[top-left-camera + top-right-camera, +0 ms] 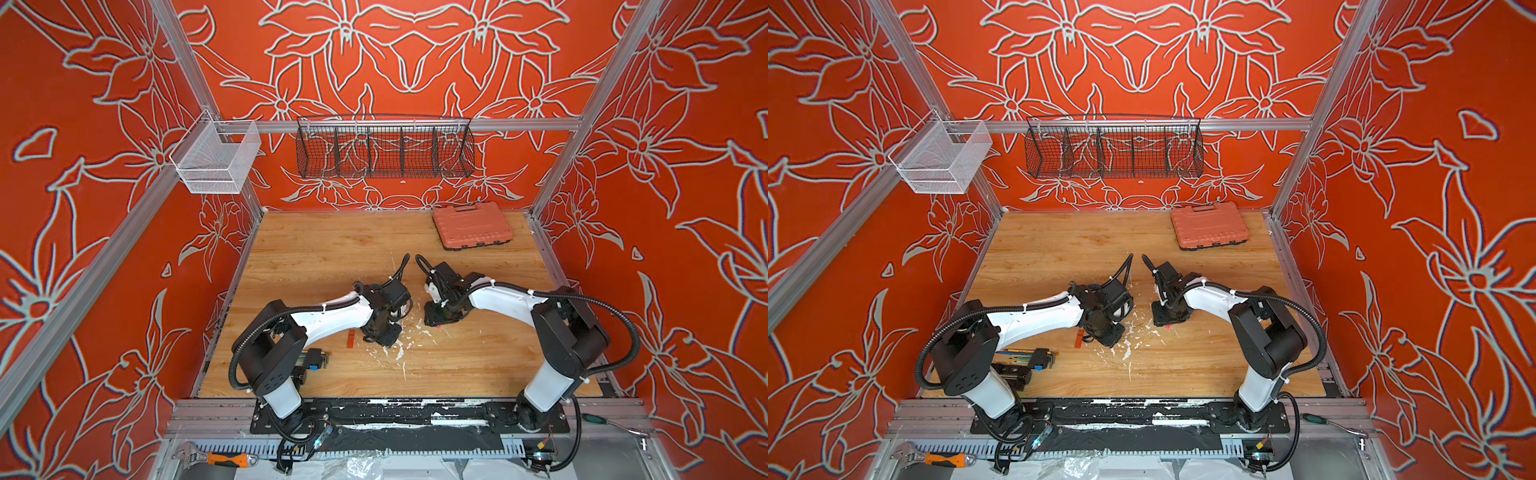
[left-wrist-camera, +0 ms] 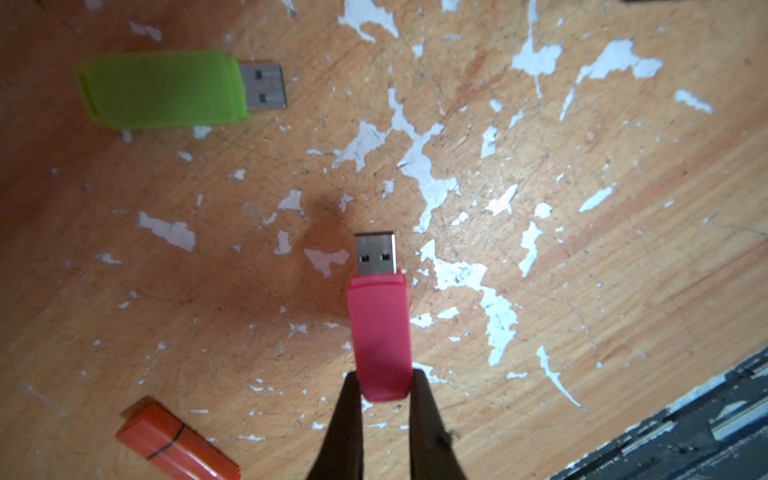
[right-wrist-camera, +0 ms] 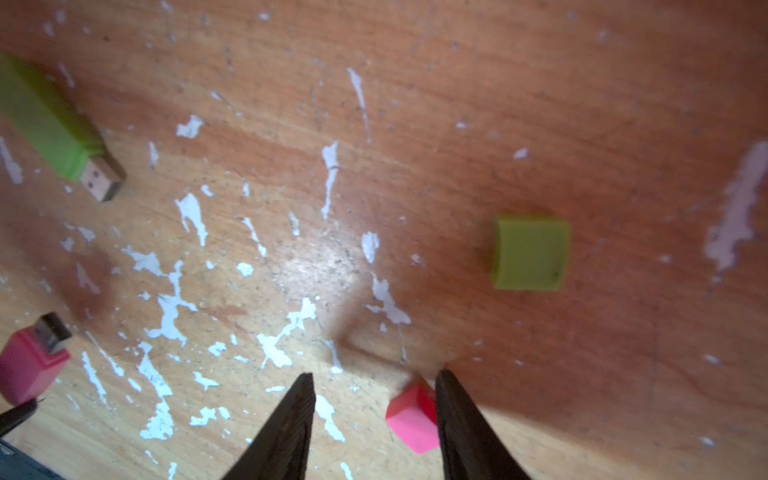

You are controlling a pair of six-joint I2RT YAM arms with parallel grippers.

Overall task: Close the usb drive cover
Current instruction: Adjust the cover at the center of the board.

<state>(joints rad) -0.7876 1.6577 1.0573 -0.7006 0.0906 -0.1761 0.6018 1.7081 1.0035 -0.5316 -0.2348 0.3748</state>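
Note:
My left gripper (image 2: 384, 374) is shut on the tail end of a pink usb drive (image 2: 380, 332), whose bare metal plug points away from the fingers, just above the scratched wooden table (image 2: 582, 249). The same drive (image 3: 29, 365) shows at the edge of the right wrist view. A small pink cover (image 3: 409, 419) lies on the table between the fingers of my right gripper (image 3: 376, 374). That gripper is open, and the cover rests against one finger (image 3: 457, 415) with a wide gap to the other. In a top view both grippers (image 1: 384, 334) (image 1: 436, 320) hang low mid-table, close together.
A green drive (image 2: 166, 89) without its cap lies nearby, and its green cap (image 3: 530, 253) sits apart. An orange capped drive (image 2: 174, 440) lies beside the left gripper. An orange tool case (image 1: 471, 226) stands at the back right, and hex keys (image 1: 318, 357) lie by the left arm's base.

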